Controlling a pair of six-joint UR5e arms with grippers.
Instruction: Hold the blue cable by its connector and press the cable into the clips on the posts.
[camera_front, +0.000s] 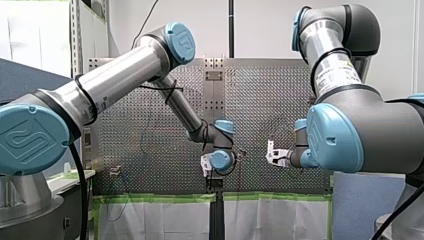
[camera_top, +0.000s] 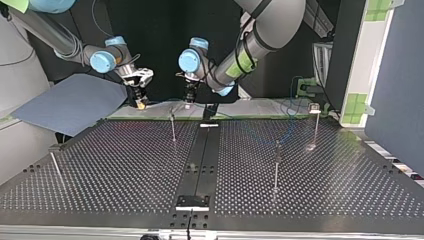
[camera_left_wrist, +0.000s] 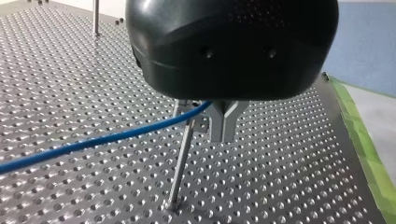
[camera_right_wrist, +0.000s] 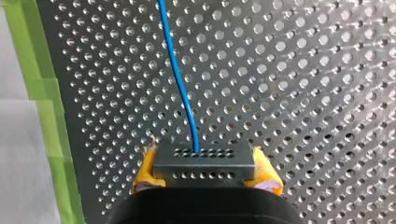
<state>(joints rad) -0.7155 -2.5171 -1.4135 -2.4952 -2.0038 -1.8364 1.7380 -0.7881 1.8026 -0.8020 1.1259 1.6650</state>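
Closest to the right wrist lens sits the dark connector, clamped between the yellow pads of your right gripper, one pad on each end face. Finding: the hold looks square and secure. From the connector the blue cable runs off toward eleven o'clock over the perforated table, clear of the green tape at nine o'clock. In the left wrist view the cable passes directly under your left gripper and trails away toward eight o'clock. It crosses just beside the head of a post, where the clip appears to sit. That gripper reads as closed, as its fingers show together below its housing. Whether the cable is seated in the clip or only resting against it cannot be told. Judgement: the step in hand is seating the cable at this post. Recommendations: hold the connector clamp as it is, and take up only enough tension to straighten the run. Line the cable over the clip mouth before you press, and press straight down the post's axis. A sideways push would likely bend the thin post or let the cable skate off.
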